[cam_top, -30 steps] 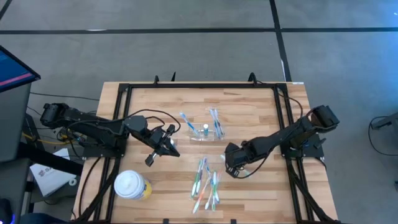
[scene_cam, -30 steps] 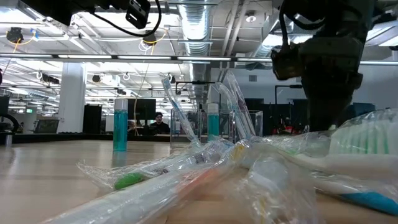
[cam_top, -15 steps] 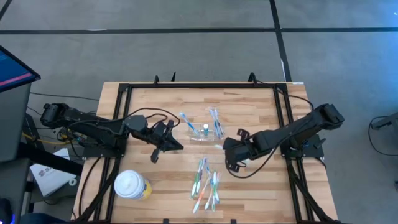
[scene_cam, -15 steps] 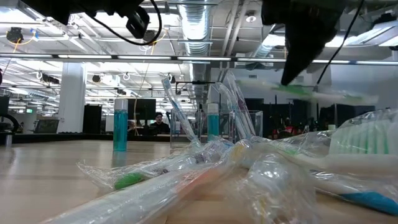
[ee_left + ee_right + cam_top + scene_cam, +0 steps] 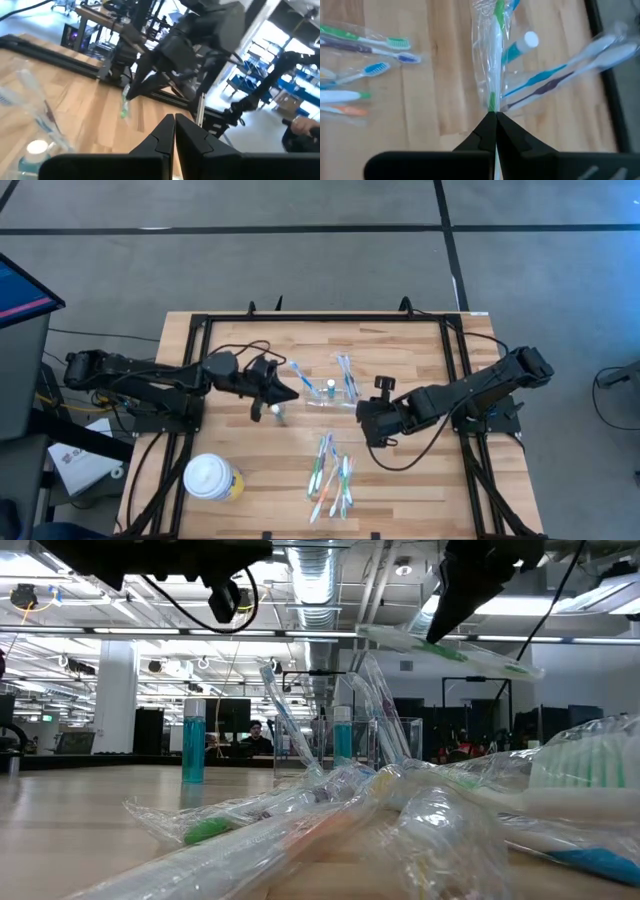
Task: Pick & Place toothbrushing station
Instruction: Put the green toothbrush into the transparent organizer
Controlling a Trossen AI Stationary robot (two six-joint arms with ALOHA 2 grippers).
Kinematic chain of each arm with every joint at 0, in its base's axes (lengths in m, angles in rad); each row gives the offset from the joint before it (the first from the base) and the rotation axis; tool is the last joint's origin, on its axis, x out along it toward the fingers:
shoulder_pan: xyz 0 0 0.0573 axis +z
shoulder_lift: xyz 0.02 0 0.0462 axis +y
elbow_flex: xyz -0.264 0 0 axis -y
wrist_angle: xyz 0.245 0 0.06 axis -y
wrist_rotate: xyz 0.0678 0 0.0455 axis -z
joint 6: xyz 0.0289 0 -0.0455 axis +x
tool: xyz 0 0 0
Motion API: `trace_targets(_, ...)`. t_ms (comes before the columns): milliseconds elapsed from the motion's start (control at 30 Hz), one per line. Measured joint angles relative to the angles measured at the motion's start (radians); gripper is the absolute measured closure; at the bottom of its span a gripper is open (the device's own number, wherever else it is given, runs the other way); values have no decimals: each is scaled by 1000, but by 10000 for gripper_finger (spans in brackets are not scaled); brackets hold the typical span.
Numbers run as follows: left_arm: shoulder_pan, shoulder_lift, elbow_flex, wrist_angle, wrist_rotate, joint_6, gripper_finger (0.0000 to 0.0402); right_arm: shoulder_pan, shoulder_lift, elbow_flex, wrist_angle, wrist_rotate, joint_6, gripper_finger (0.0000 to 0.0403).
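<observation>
**Right gripper carries a wrapped brush, holder just to its left**

High view: we see the holder [image 5: 328,391] at table centre, far of the brush pile [image 5: 330,475], its long axis running left-right. The right gripper [image 5: 366,421] sits just right of and slightly nearer than the holder; the left gripper [image 5: 287,391] is just beside its left end. Both are close, the right one looks marginally nearer to the slots. A teal tube [image 5: 275,413] stands near the left gripper. A cup [image 5: 212,478] is at the near left.

Low view: a wrapped green brush [image 5: 445,650] hangs tilted in the air above the holder [image 5: 380,745]. No readable writing.

Left wrist view: the left fingers [image 5: 160,142] are pressed together on nothing. The right arm shows beyond with the green brush [image 5: 123,106].

Right wrist view: the right fingers [image 5: 482,132] are clamped on the brush [image 5: 492,65], which points toward the holder's brushes [image 5: 555,82]. We judge the next move is a handover of the brush to the left gripper. No labels legible.
</observation>
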Motion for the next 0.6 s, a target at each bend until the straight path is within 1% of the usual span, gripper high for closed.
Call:
trace_targets(100,18,27,1,11,16,-42,386,-3,0,8,8,24,-73,403)
trace_targets(233,18,105,31,24,30,-100,368,-13,0,24,17,58,-156,403)
trace_targets(467,15,262,161,27,31,-102,318,-11,-1,45,16,79,-261,403)
trace_targets(600,25,326,219,25,47,-125,289,-5,-1,45,16,81,-300,403)
